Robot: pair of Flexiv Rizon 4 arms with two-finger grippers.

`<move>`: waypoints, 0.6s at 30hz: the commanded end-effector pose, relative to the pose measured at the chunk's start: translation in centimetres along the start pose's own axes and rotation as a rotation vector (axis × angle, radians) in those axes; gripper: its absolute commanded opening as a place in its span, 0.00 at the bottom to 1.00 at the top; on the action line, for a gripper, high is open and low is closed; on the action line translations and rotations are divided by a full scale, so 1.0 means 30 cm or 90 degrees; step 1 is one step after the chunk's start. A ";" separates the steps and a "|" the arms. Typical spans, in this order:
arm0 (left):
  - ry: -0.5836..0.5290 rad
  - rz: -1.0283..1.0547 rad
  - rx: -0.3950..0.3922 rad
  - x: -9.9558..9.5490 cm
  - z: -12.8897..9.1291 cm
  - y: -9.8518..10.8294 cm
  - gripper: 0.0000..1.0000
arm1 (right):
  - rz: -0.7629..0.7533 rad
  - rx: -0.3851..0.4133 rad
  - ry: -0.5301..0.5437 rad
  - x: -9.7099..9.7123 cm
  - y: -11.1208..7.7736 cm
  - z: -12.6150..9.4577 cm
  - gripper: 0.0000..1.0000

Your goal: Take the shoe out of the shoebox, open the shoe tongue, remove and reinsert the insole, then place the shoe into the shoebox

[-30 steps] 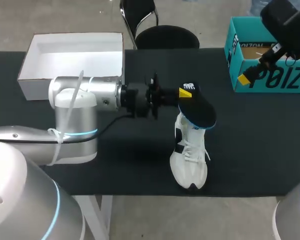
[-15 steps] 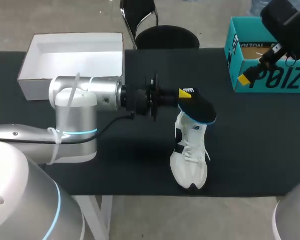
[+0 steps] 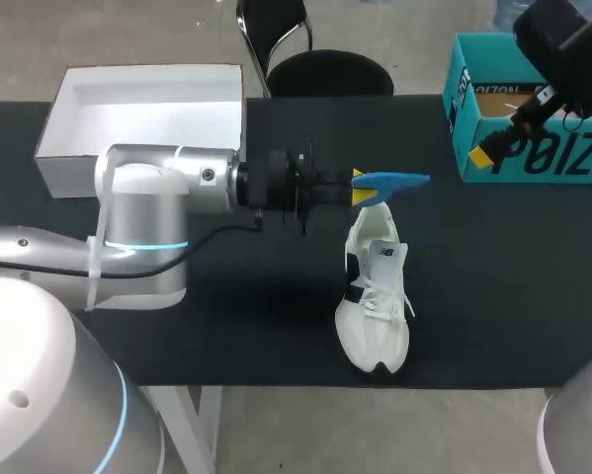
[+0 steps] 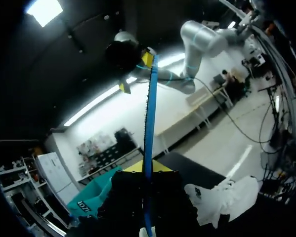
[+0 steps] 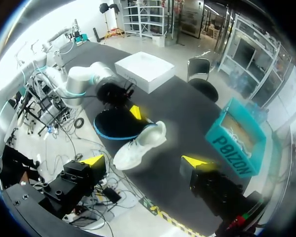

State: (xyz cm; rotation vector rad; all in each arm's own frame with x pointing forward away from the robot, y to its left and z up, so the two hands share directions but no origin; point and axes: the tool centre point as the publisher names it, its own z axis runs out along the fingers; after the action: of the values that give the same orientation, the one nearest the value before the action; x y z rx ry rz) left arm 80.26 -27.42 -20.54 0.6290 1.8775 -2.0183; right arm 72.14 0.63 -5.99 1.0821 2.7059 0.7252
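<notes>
In the past second the left tool point(image 3: 361, 188) has rolled the insole point(image 3: 394, 181) from black face up to edge-on, so only its blue rim shows from above. I judge it is out and being lined up to go back in. That tool is clamped on the insole's long side, at 12 o'clock of the white shoe point(image 3: 375, 296) lying on the counter point(image 3: 493, 276). The right tool point(image 5: 145, 160) hangs wide apart, seemingly empty, by the teal shoebox point(image 3: 533, 148) at 2 o'clock.
</notes>
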 end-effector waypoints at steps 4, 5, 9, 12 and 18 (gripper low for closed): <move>0.008 -0.387 0.065 -0.010 -0.004 0.006 0.00 | 0.001 0.002 0.000 -0.002 0.005 0.004 1.00; 0.008 -0.387 0.065 -0.010 -0.004 0.006 0.00 | 0.001 0.002 0.000 -0.002 0.005 0.004 1.00; 0.008 -0.387 0.065 -0.010 -0.004 0.006 0.00 | 0.001 0.002 0.000 -0.002 0.005 0.004 1.00; -0.016 -0.444 0.074 -0.024 0.000 0.004 0.00 | 0.001 0.002 0.000 -0.002 0.005 0.004 1.00; -0.052 -0.655 0.105 -0.060 0.006 -0.004 0.00 | 0.001 0.002 0.000 -0.002 0.005 0.004 1.00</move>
State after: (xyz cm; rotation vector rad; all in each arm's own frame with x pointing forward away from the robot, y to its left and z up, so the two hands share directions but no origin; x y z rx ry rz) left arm 81.36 -27.42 -19.60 0.0221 2.1456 -2.4862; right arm 72.11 0.58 -6.00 1.0815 2.7050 0.7263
